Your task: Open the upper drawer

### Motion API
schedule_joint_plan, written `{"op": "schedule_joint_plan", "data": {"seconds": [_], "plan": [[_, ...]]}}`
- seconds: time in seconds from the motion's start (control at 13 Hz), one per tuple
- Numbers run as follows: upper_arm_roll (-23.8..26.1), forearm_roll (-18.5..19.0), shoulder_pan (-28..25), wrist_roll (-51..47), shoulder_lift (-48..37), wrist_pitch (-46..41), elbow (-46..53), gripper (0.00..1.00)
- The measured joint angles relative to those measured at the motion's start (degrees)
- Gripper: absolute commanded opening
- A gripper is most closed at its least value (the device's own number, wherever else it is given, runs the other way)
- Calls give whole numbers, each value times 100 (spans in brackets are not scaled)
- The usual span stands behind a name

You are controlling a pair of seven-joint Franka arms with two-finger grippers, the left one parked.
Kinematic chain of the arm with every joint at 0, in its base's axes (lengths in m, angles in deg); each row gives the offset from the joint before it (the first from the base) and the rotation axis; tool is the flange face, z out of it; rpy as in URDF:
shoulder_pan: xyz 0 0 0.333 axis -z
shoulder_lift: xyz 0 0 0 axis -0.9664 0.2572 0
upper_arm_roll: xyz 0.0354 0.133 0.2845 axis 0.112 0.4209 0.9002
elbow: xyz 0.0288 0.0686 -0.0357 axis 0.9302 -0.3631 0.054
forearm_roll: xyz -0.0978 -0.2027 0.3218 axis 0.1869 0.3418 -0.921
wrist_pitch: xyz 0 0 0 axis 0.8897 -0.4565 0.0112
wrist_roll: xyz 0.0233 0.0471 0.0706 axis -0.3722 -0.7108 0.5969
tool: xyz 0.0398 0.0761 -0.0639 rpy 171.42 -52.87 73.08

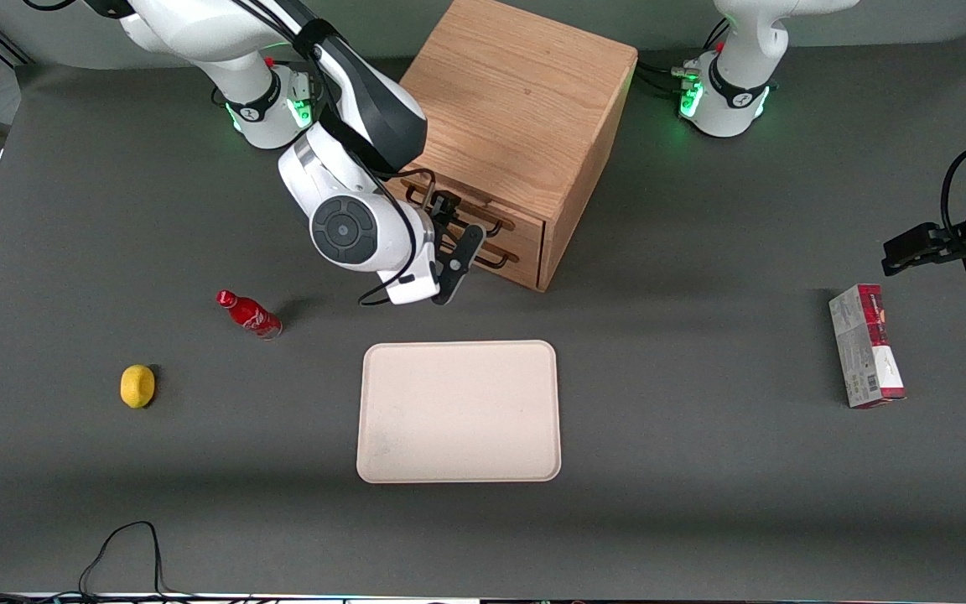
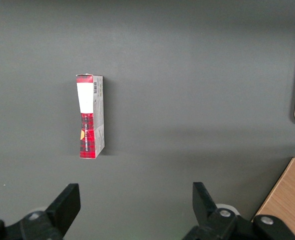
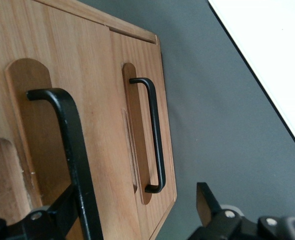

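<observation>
The wooden cabinet [image 1: 516, 92] stands at the back middle of the table. Its upper drawer [image 1: 527, 223] looks shut, with the thin black handle [image 1: 491, 218] across its front. The lower drawer [image 1: 525, 256] sits under it with its own handle [image 1: 500, 262]. My right gripper [image 1: 456, 228] is open, right in front of the drawer fronts. In the right wrist view the upper drawer's front [image 3: 92, 100] and its handle [image 3: 70, 145] are very close. The handle lies between the jaws, against one finger [image 3: 52, 215]. The lower handle [image 3: 155, 135] is farther off. The gripper [image 3: 132, 200] holds nothing.
A cream tray [image 1: 458, 411] lies nearer the front camera than the cabinet; its edge shows in the right wrist view [image 3: 267, 50]. A red bottle [image 1: 248, 313] and a lemon [image 1: 137, 386] lie toward the working arm's end. A red-and-white box [image 1: 866, 344] lies toward the parked arm's end.
</observation>
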Motion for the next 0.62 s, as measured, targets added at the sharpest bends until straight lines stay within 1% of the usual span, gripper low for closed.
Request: {"op": "schedule_joint_plan", "data": {"seconds": [0.62], "plan": [[-165,114,25,120,0,131,63,100]]}}
